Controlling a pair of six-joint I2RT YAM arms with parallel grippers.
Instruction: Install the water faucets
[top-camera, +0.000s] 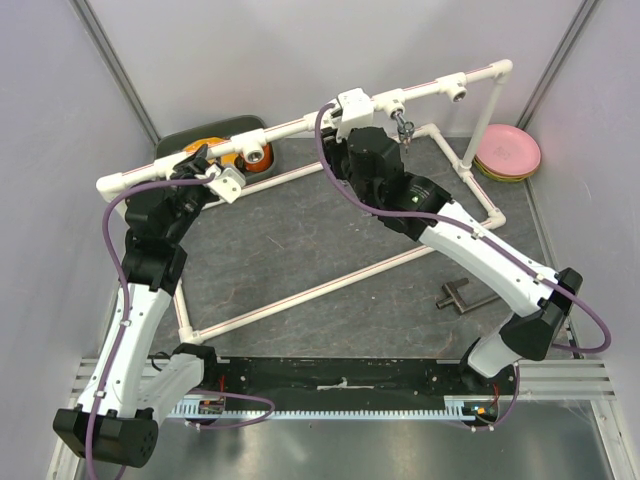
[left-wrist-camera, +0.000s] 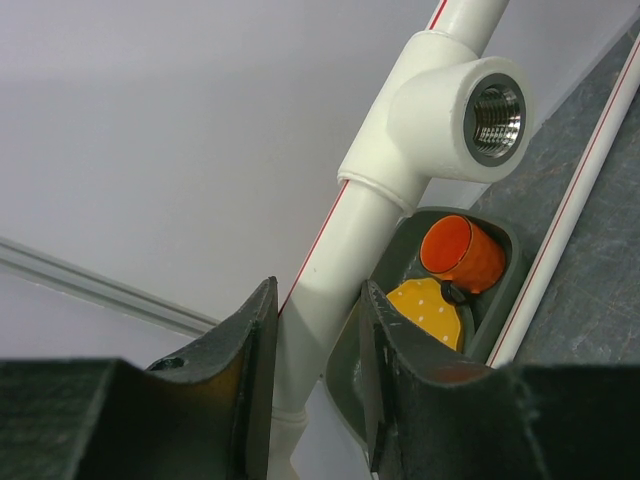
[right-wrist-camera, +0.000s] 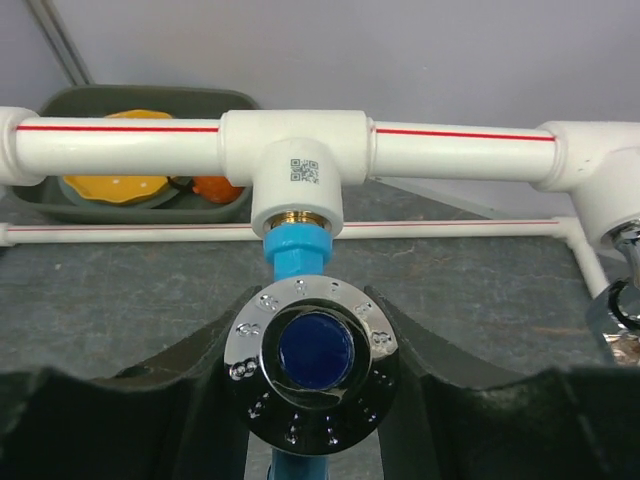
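— What's on the far left?
— The left gripper (left-wrist-camera: 318, 295) is clamped on the white pipe (left-wrist-camera: 335, 250), with a finger touching it on each side. Just up the pipe is a tee socket (left-wrist-camera: 495, 108) with bare metal thread. Behind the pipe lies a dark tray (top-camera: 185, 138) with an orange cup (left-wrist-camera: 462, 252) in it.
— And the taps?
— The blue tap (right-wrist-camera: 297, 252) sits in the socket of the middle tee (right-wrist-camera: 297, 150), the one with the square code label. Its knob (right-wrist-camera: 312, 350), blue with a shiny rim, faces the wrist camera.
— Is the right gripper on it?
— Yes. The right gripper (right-wrist-camera: 310, 325) is closed round that knob, a finger pressed against each side of the rim.
— The metal one?
— The chrome tap (top-camera: 403, 127) hangs from the next tee to the right, on the same pipe. Further right, a dark T-shaped tool (top-camera: 460, 295) lies on the table (top-camera: 300, 240) near the right arm. A stack of pink plates (top-camera: 508, 152) sits in the far corner.
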